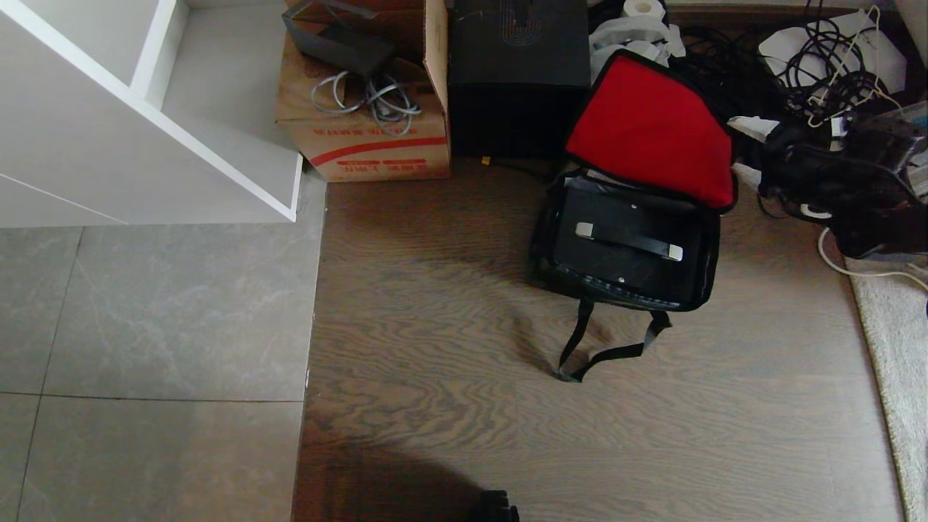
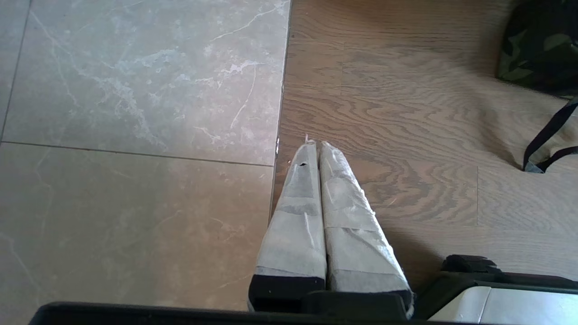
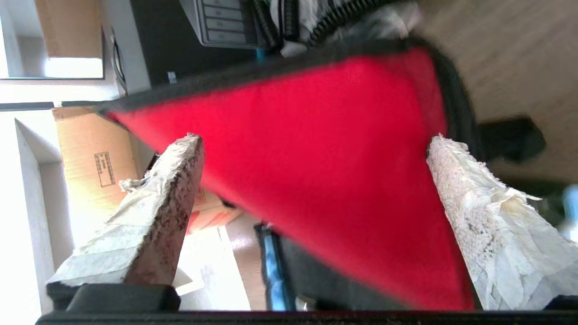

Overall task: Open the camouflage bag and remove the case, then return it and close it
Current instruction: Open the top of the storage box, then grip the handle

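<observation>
The floor (image 1: 449,406) was brown wood-grain boards, meeting grey stone tiles (image 1: 145,319) on the robot's left. On the boards lay the camouflage bag (image 1: 545,250), its strap (image 1: 605,348) trailing forward, with a tall black box (image 1: 518,80) and a cardboard carton (image 1: 366,141) behind it, tangled cables (image 1: 826,65) and a pale rug (image 1: 895,341) to the right.

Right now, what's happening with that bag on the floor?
The camouflage bag sits on the wood floor with its red-lined flap thrown open, and the case lies inside it, handle up. The right gripper is open, fingers spread wide, facing the red lining close up and holding nothing. The left gripper is shut and parked over the floor, away from the bag.
</observation>
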Controlling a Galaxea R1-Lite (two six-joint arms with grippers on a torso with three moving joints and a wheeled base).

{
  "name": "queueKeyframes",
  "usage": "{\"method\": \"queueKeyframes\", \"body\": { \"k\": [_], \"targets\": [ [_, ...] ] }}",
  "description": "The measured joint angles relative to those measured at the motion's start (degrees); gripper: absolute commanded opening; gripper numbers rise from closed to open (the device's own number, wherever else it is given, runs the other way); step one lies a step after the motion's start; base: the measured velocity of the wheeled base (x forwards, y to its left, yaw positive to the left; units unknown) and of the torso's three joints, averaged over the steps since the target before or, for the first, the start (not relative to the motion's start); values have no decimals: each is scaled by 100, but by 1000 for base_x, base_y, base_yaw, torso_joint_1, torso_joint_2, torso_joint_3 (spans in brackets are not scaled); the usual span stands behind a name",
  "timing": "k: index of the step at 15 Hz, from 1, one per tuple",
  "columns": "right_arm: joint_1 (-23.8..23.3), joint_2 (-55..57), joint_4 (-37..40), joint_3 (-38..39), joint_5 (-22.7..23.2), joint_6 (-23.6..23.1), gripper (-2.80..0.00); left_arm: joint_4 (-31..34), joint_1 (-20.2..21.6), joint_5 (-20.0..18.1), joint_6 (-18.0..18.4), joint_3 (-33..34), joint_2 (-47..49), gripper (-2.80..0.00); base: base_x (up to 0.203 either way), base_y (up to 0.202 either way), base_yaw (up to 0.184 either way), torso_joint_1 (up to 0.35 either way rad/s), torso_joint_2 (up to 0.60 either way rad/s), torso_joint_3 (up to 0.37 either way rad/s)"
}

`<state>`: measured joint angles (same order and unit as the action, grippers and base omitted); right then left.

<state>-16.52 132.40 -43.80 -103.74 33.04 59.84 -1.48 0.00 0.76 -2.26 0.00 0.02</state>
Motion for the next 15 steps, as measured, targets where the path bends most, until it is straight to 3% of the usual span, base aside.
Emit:
{"method": "queueKeyframes", "body": {
  "k": [3,7,12,15],
  "targets": [
    [-26,-390,321,446,21,11,0,0,0,-2,0,0,0,-280,0,0,0,0,0,0],
    [-25,-953,1363,1039,59,-5,0,0,0,0,2,0,0,-280,0,0,0,0,0,0],
    [100,-1372,2129,1380,152,-36,0,0,5,0,0,0,0,-280,0,0,0,0,0,0],
    [122,-1685,2183,1928,545,-64,0,0,0,-2,0,0,0,-280,0,0,0,0,0,0]
  ]
}}
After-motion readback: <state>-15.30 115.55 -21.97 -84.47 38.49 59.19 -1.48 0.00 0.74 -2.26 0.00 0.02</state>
